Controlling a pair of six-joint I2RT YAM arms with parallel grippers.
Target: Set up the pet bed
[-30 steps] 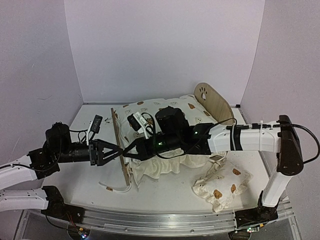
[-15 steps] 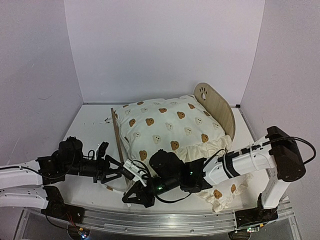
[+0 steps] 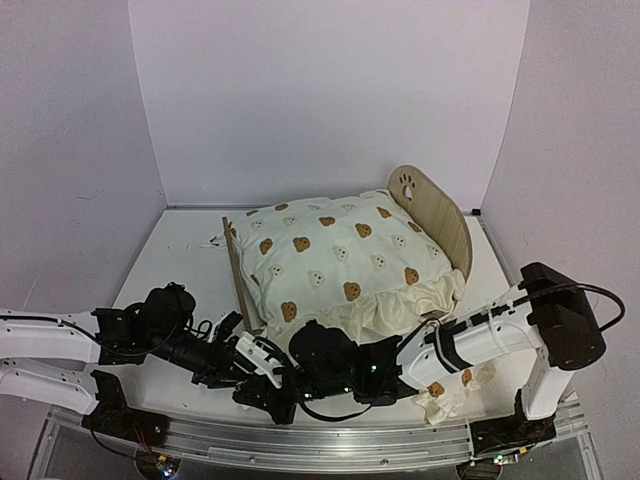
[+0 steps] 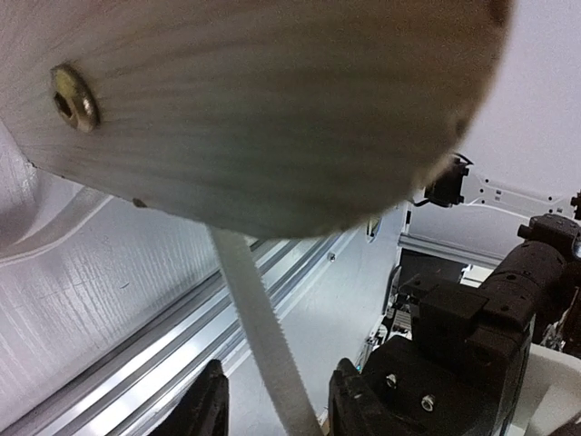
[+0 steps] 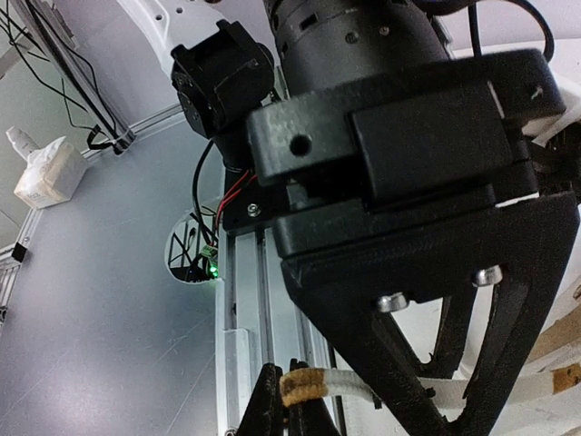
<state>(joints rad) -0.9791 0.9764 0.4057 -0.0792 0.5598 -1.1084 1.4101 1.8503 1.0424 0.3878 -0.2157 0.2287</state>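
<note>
While right hand (image 5: 283, 400) pinches brown-tipped tie (image 5: 345, 385), left hand (image 4: 277, 386) stands part-open astride white strap (image 4: 254, 300).

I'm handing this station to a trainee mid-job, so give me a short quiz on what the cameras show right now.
1. True or false: the bear-print cushion lies on the pet bed.
2. What does the right gripper pinch? A the small pillow; B a white tie; C the footboard.
3. Fill in: the paw-print cutout is in the ____.
Key: 1 true; 2 B; 3 headboard.
</note>
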